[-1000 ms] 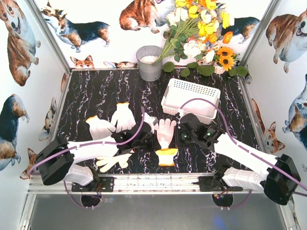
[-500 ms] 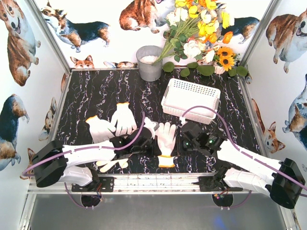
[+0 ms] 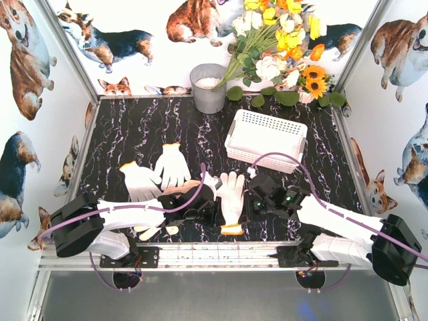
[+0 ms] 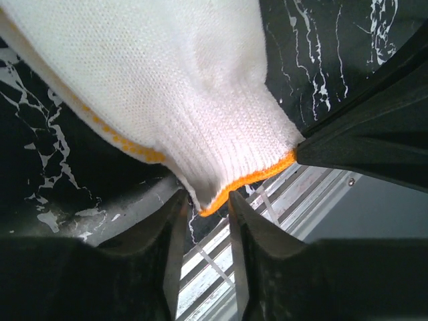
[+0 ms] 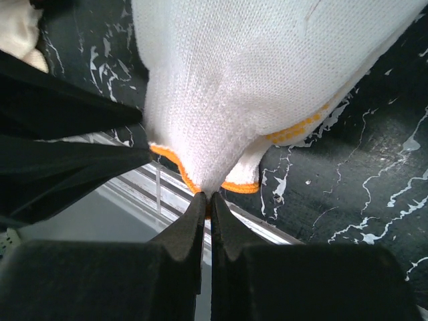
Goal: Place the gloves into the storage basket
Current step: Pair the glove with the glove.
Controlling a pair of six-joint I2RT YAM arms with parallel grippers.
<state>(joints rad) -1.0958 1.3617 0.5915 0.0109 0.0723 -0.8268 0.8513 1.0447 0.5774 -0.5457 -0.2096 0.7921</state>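
Near the front edge of the black, white-veined marble-look worktop (image 3: 134, 127), about midway along it, a white knit glove with an orange-trimmed cuff (image 3: 232, 194) lies between the two arms. Its fingers point toward the far edge and its cuff toward the front.

The right claw (image 5: 204, 197) has its black fingers pressed together on the very rim of the cuff, pinching a small fold of knit and orange trim and holding that end up off the surface. The left claw (image 4: 204, 198) is slightly spread. From its wrist camera the tip of the cuff dips into the gap between the two fingers, with daylight showing below it, so nothing is clamped there.

Two more white knit gloves (image 3: 172, 164) (image 3: 140, 179) lie flat toward the left edge, side by side. A cream glove (image 3: 155, 231) shows partly under the left arm by the front edge.

Well apart from the pinched glove, further back and toward the right edge, sits the white slotted plastic basket (image 3: 262, 158). A grey metal bucket (image 3: 208, 90) stands at the far edge beside a spray of yellow and white flowers (image 3: 281, 40).
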